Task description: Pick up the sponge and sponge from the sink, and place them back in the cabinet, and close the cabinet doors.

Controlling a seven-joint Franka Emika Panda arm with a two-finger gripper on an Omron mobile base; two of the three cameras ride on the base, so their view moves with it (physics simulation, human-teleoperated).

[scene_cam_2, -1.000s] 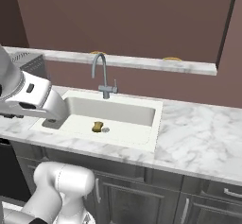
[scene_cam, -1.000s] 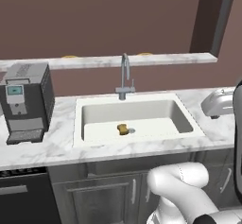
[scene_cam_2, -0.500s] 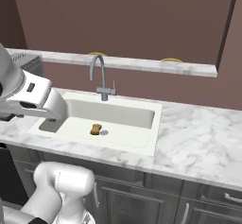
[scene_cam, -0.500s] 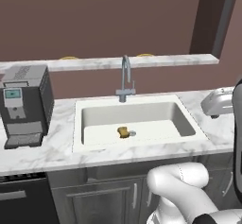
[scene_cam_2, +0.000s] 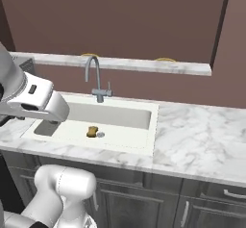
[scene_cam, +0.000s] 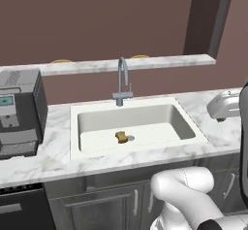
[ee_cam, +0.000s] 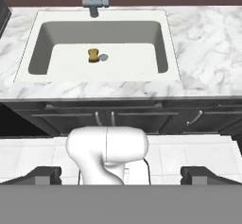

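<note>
Sliding right, my base brings the sink (scene_cam: pixel 77 122) nearer centre, so the golden-tan sponge (ee_cam: pixel 93 55) lies ahead. My gripper (ee_cam: pixel 121 173) hangs high with jaws wide apart, holding nothing

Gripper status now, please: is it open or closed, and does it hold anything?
Gripper: open, jaws wide apart, holding nothing. The golden-tan sponge lies on the sink floor, far from the fingertips.

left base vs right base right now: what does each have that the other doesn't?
Left base: the coffee machine on the counter left of the sink. Right base: a wide stretch of marble counter right of the sink. Both: the sink, the faucet, and one golden-tan sponge beside the drain.
</note>
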